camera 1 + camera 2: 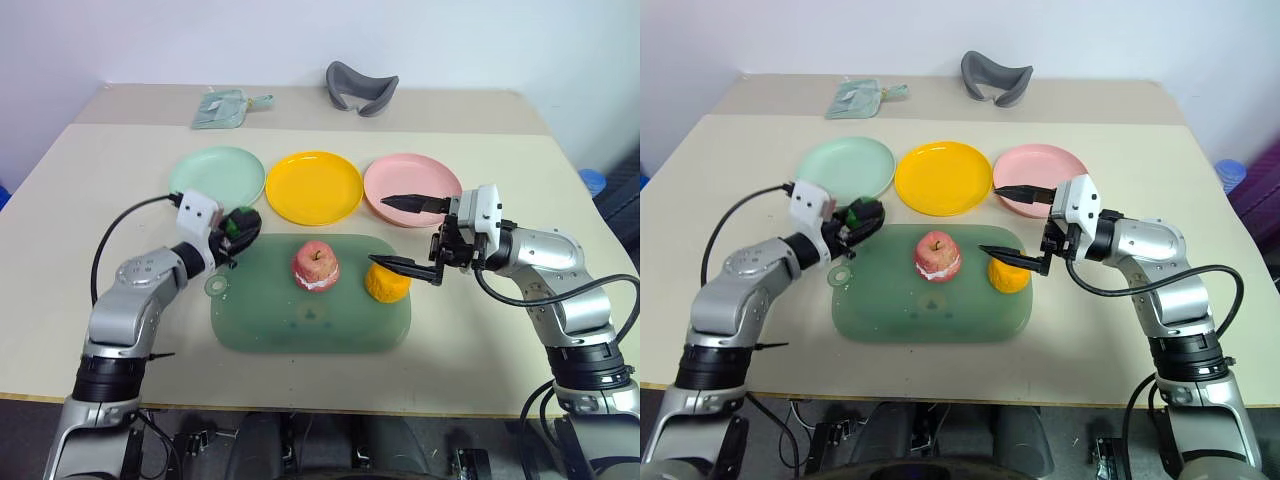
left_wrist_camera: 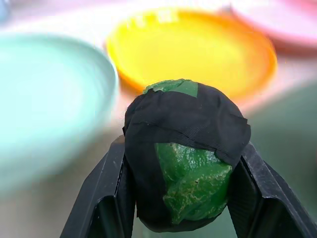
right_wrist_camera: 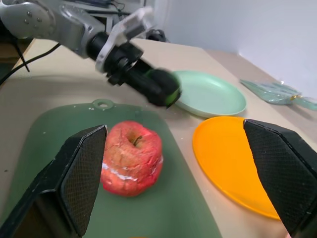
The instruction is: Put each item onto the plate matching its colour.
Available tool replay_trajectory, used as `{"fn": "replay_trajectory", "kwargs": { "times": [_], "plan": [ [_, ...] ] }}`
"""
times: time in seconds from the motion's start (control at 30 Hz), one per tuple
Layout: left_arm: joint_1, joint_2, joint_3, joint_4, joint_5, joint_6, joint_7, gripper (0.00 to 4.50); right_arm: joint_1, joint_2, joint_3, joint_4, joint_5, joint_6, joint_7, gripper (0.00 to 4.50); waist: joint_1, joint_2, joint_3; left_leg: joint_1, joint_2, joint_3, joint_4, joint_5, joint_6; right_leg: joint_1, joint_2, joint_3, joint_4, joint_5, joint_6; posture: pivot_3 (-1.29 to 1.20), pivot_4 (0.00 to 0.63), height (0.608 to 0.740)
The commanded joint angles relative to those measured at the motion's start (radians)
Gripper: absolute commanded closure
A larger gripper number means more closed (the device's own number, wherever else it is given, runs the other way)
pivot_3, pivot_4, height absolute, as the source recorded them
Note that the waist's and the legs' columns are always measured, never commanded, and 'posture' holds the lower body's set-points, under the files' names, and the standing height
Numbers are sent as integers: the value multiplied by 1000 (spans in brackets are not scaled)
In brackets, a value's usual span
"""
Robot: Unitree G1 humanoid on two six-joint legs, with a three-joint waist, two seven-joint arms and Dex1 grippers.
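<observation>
**Left jaws gripping the green lump, right jaws spread over the mat**

The left gripper (image 1: 240, 224) is sitting left of centre in the head view, its jaws clamped tight on the dark green-black lump (image 2: 187, 156), which is showing a bright green patch between the two black fingers (image 2: 104, 198). The lump is hanging at the upper left corner of the green mat (image 1: 310, 325), just below the mint green plate (image 1: 216, 174).

The right gripper (image 1: 412, 236) is reaching in from the right of the frame with its jaws standing wide apart and holding nothing. One finger is lying over the pink plate (image 1: 412, 187) and the other over the orange fruit (image 1: 386, 284), which is resting at the right end of the mat.

The red apple (image 1: 315, 266) is sitting upright at the middle of the mat, near its far edge. The yellow plate (image 1: 314, 186) is lying between the other two plates in a row across the tabletop (image 1: 90, 190).
</observation>
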Motion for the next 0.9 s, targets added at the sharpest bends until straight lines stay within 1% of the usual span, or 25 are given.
{"fn": "replay_trajectory", "kwargs": {
  "times": [0.03,0.13,0.33,0.4,0.43,0.47,0.53,0.77,0.9],
  "plan": [
    [-137,-43,59,151,82,-48,183,2282,-42,22,-17,2,-12,-33,-23,0,-1,0,0,0,0,0,0,0,0,0,0,0,0,0,0,0,150,740],
    [-242,-88,65,317,131,-97,282,2282,-58,37,-13,17,-22,-43,-32,0,-2,0,0,0,0,0,0,0,0,0,0,0,0,0,0,0,150,740],
    [-423,-143,85,718,204,-325,426,2282,-81,66,-13,54,-45,-66,-57,0,-2,-1,1,0,0,3,0,0,0,0,0,-1,0,0,0,0,150,740],
    [-464,-146,96,832,210,-387,461,1671,-84,75,-15,62,-52,-73,-73,0,-3,-1,1,-1,0,3,0,0,0,0,0,-1,0,0,0,0,150,740],
    [-476,-146,98,871,212,-412,467,1488,-84,79,-16,62,-54,-75,-80,0,-4,-1,1,-1,0,3,0,0,0,0,0,-1,0,0,0,0,150,740],
    [-485,-147,99,901,213,-432,466,1018,-85,82,-15,63,-56,-77,-85,0,-5,-1,1,-1,0,3,0,0,0,-1,0,-1,0,0,0,0,150,740],
    [-494,-148,101,934,211,-456,455,48,-87,91,-18,64,-61,-79,-103,0,-5,-1,1,-1,0,3,-1,0,0,-1,0,-1,0,0,0,0,150,740],
    [-479,-148,103,939,208,-477,456,48,-89,113,-16,57,-69,-70,-149,0,-3,-2,1,-1,0,3,0,0,0,-1,0,-1,0,0,0,0,150,740],
    [-439,-154,111,860,194,-494,439,48,-95,130,-16,60,-75,-72,-178,0,-5,-2,1,-1,0,3,0,0,-1,-1,0,-1,0,0,0,0,150,740]
  ]
}}
